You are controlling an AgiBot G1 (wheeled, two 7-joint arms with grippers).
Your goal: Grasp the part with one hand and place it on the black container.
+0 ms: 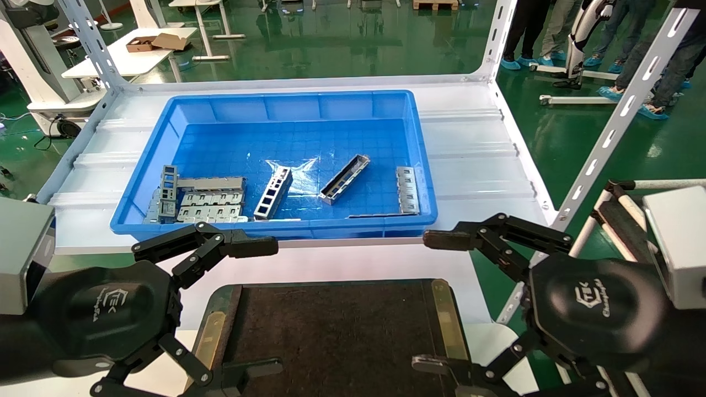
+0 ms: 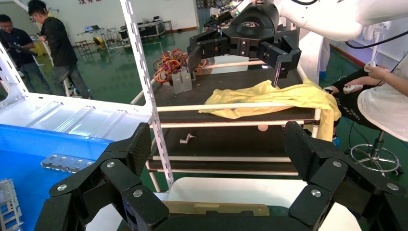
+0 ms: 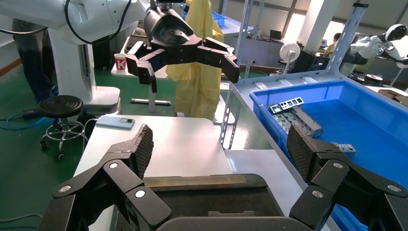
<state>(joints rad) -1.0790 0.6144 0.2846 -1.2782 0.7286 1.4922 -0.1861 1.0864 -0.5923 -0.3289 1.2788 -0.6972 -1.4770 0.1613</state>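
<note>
The part (image 1: 345,178), a grey U-shaped channel with cut-outs, lies slanted on the floor of the blue bin (image 1: 165,124), right of centre; it also shows in the left wrist view. The black container (image 1: 336,336), a flat dark tray with brass side strips, sits on the white table in front of the bin. My left gripper (image 1: 259,307) is open and empty over the tray's left edge. My right gripper (image 1: 436,302) is open and empty over its right edge. Both are well short of the part.
In the bin a ladder-like strip (image 1: 273,193) lies left of the part, flat slotted plates (image 1: 207,203) are piled at the front left, and another plate (image 1: 408,190) lies at the right wall. White slotted rack posts (image 1: 618,118) rise at the bin's corners. People stand at the back right.
</note>
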